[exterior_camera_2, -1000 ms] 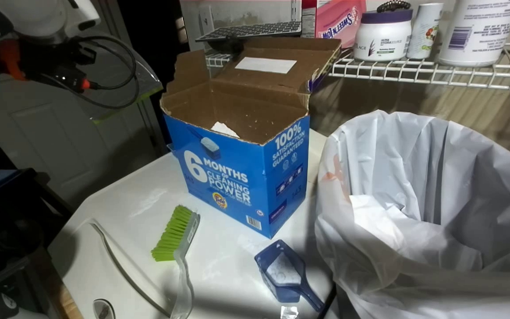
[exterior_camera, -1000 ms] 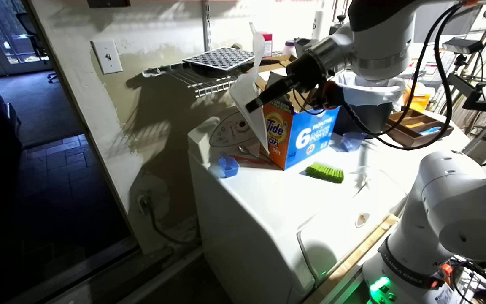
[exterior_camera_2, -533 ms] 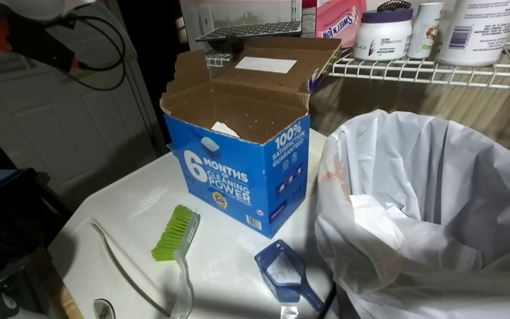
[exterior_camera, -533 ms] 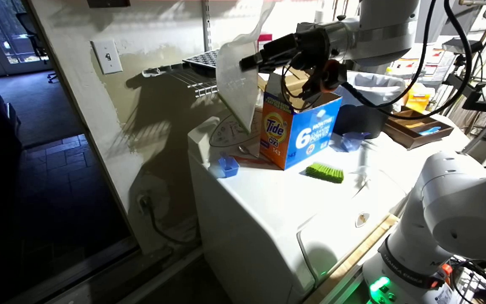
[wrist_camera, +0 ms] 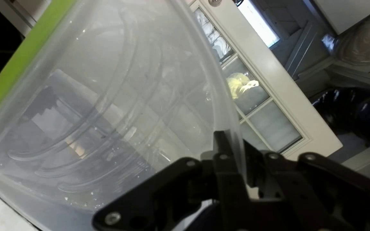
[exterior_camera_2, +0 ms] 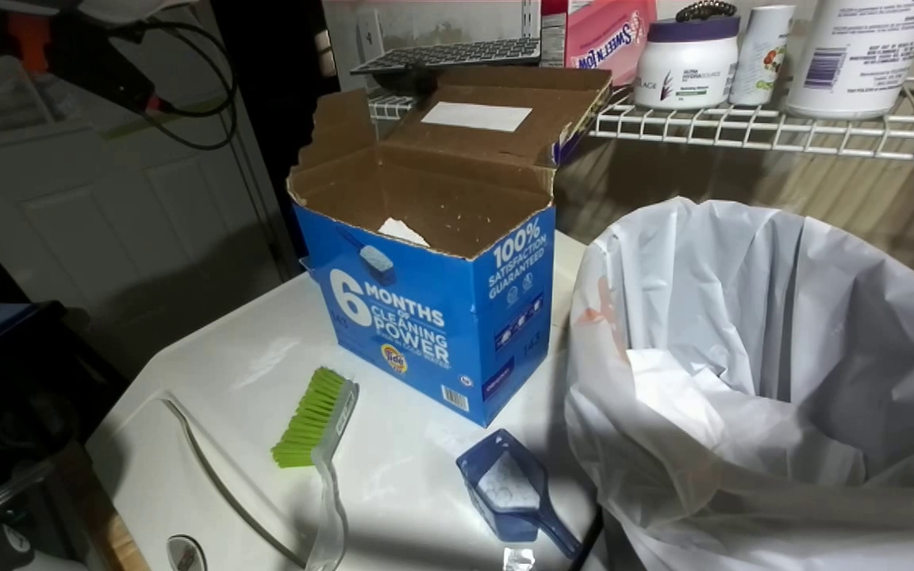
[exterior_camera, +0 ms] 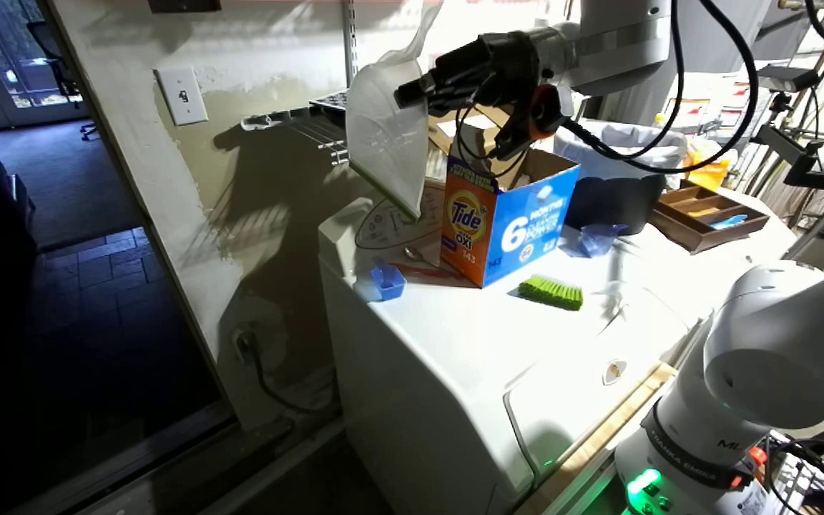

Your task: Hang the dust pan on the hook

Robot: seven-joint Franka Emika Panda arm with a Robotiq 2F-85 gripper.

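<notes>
The dust pan (exterior_camera: pixel 383 132) is a translucent whitish scoop with a green lip. It hangs in the air, tilted, lip down, above the back left of the washer and in front of the wire shelf. My gripper (exterior_camera: pixel 412 93) is shut on the pan's side edge. In the wrist view, the pan (wrist_camera: pixel 124 96) fills the left, and its rim passes between the fingers of the gripper (wrist_camera: pixel 236 147). In an exterior view only the dark gripper body (exterior_camera_2: pixel 84 71) shows at the top left, and I cannot make out the pan clearly. I cannot make out a hook.
An orange-and-blue box (exterior_camera: pixel 533 222) with open flaps stands right of the pan. A wire shelf (exterior_camera: pixel 362 151) and wall lie behind it. A green brush (exterior_camera: pixel 551 293), blue cup (exterior_camera: pixel 388 282) and lined bin (exterior_camera_2: pixel 624 317) are on the washer (exterior_camera: pixel 419 343).
My gripper and the dust pan have risen and moved left toward the wall and shelf. The pan has turned from nearly edge-on to showing its broad face. The other objects have not moved.
</notes>
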